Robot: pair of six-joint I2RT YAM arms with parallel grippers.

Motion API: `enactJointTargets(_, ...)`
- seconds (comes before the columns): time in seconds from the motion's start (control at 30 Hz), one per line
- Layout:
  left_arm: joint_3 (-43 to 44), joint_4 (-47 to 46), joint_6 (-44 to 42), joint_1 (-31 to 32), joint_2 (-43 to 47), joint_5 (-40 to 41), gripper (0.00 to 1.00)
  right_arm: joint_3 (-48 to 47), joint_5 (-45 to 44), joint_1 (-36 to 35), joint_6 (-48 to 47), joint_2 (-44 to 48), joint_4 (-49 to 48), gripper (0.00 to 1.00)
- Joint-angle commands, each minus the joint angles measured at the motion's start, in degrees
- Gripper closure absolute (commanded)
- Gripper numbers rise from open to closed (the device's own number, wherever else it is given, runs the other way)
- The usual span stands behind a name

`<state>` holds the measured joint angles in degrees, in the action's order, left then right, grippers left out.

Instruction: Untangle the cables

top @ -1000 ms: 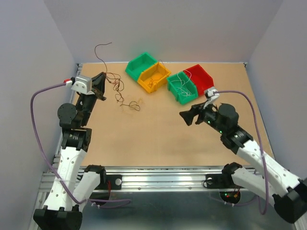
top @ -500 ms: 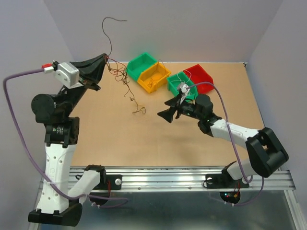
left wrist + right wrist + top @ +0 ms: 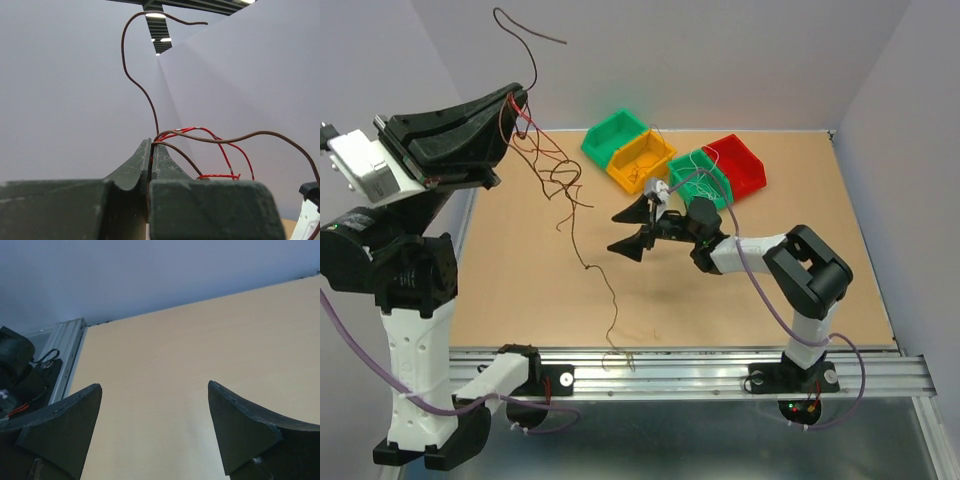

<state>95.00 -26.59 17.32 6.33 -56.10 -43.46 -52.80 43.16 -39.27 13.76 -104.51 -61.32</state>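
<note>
Presently the left gripper (image 3: pixel 517 100) is clamped on the cables (image 3: pixel 560 178), holding the red and brown bunch high above the table (image 3: pixel 520 290), one long strand trailing toward the near rail (image 3: pixel 720 360). Further right, the right gripper (image 3: pixel 622 232) stands spread and empty, beside that strand but apart from it. Advised: pinch one strand below the knot and draw away slowly, so loops slip rather than tighten.

Hanging cables (image 3: pixel 558 176) bar the left; bins (image 3: pixel 638 160) crowd the back.

High rear overview; two wrist close-ups
</note>
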Motion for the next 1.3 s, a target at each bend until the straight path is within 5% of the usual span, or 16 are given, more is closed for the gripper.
enactJointTargets(0.0, 3.2, -2.4, 5.4, 0.1, -4.8, 2.9, 1.00, -4.9, 6.2, -4.3, -0.7, -1.6, -9.6, 0.09)
enactJointTargets(0.37, 8.3, -3.5, 6.5, 0.1, -11.1, 7.6, 1.00, -0.7, 14.8, -7.6, 1.4, 3.4, -11.3, 0.10)
enactJointTargets(0.6, 6.5, -5.2, 7.6, 0.2, -11.3, 8.7, 1.00, -1.2, 18.4, -10.3, 9.4, 1.7, -22.7, 0.08)
enactJointTargets(0.9, 5.0, -7.2, 9.5, 0.6, -12.3, 8.6, 1.00, 1.5, -11.9, -10.8, 1.6, -0.2, -22.7, 0.09)
enactJointTargets(1.27, 2.1, -8.6, 8.5, 1.7, -12.8, 9.1, 1.00, 9.0, -23.0, -10.8, -4.9, 9.7, -18.0, 0.10)
